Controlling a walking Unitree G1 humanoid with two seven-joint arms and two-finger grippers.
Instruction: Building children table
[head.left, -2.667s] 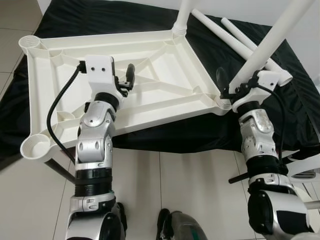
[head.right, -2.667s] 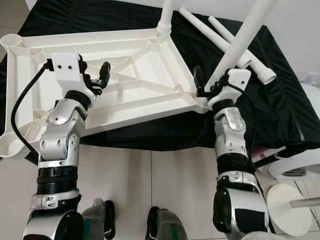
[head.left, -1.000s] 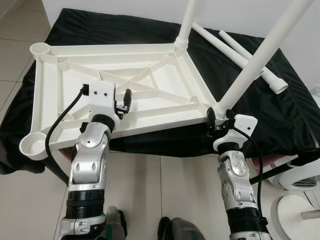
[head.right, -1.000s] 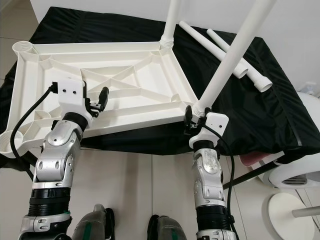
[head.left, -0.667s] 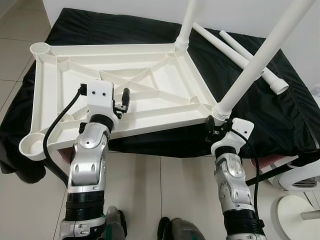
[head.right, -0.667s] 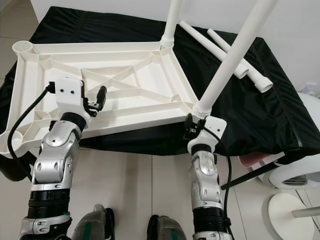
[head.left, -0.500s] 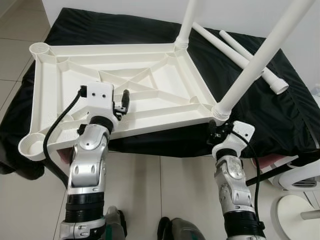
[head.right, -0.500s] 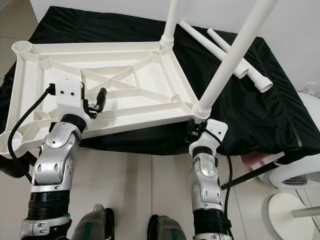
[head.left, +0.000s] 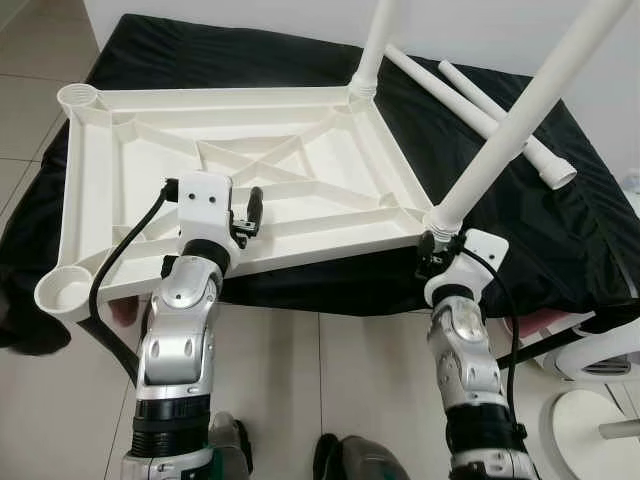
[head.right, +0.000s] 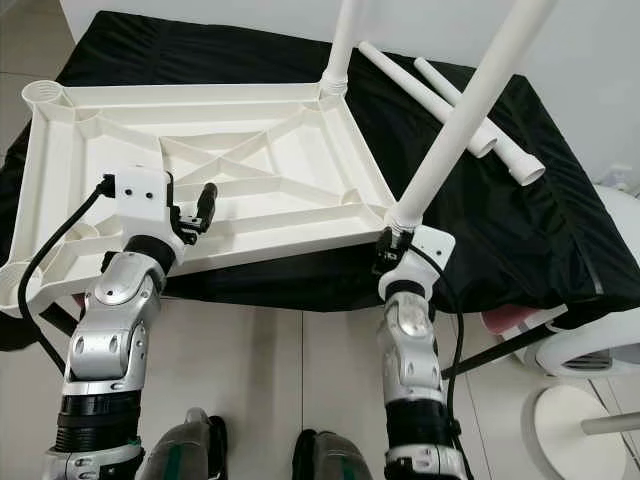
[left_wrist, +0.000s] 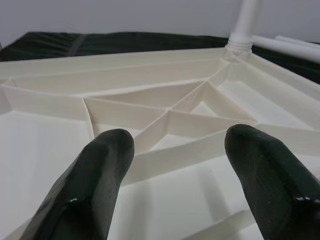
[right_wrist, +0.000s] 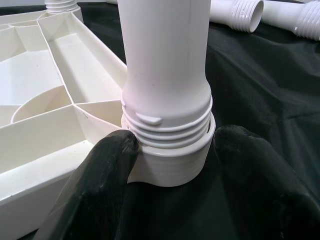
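Observation:
A white ribbed tabletop (head.left: 75, 200) lies upside down on a black-draped table (head.left: 560, 230). One leg (head.left: 520, 120) stands in its near right corner socket, another (head.left: 375, 40) in the far right one. Two loose legs (head.left: 430, 78) (head.left: 552, 168) lie on the cloth behind. Both left corner sockets (head.left: 62, 288) (head.left: 75, 97) are bare. My left gripper (head.left: 248, 210) hovers open over the tabletop's near ribs (left_wrist: 165, 100). My right gripper (head.left: 432, 250) is open, its fingers (right_wrist: 105, 170) straddling the threaded collar (right_wrist: 170, 160) at the near leg's base.
The tabletop's near left corner overhangs the black table toward me. A white round-based object (head.left: 600, 430) stands on the tiled floor at the lower right, beside a white curved piece (head.left: 600, 350). My feet (head.left: 340, 465) are on the tiles below.
My right gripper came down from the near leg's shaft to its base by the socket. Over the last second my left gripper shifted only slightly; the camera pulled back.

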